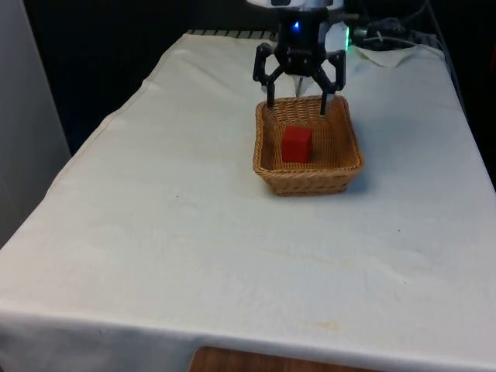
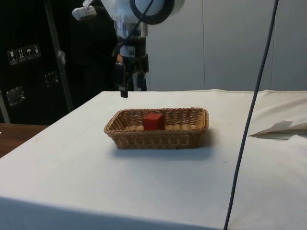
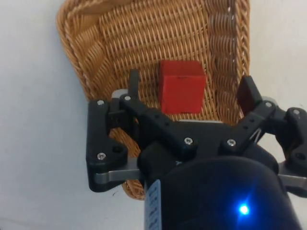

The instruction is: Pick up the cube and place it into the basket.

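A red cube (image 1: 297, 144) (image 2: 153, 121) (image 3: 181, 86) rests on the floor of a woven wicker basket (image 1: 308, 175) (image 2: 156, 136) (image 3: 115, 33), near the middle of the table. My gripper (image 1: 297, 104) (image 2: 130, 91) (image 3: 190, 86) hangs open above the basket's near end, higher than the cube and apart from it. Nothing sits between its fingers (image 3: 133, 82). From the wrist, the cube lies in the basket between the two spread fingertips.
The white cloth (image 1: 194, 232) covers the table around the basket. A crumpled white sheet and cables (image 1: 387, 39) lie at the far corner on the front view's right. A dark cable (image 2: 249, 120) hangs down in the side view.
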### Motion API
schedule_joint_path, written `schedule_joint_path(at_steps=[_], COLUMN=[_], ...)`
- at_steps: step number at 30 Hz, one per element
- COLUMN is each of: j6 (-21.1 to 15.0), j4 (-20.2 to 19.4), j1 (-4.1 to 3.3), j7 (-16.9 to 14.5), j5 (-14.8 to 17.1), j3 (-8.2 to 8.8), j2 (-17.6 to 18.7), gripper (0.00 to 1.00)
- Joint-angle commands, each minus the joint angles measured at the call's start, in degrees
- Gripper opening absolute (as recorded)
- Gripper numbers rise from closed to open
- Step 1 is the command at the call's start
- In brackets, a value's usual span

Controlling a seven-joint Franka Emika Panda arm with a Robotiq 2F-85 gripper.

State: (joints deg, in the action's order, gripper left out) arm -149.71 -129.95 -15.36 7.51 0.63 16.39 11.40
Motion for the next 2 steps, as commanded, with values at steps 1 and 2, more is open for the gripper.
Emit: schedule_joint_path(at_steps=[1,2], j6=[1.3,1.7], j4=[1.0,1.5], j1=[-0.06,-0.06], j7=[0.3,0.3], j5=[-0.2,-0.2], j3=[0.11,0.11], j2=[0.0,0.0], gripper=[1.00,1.00])
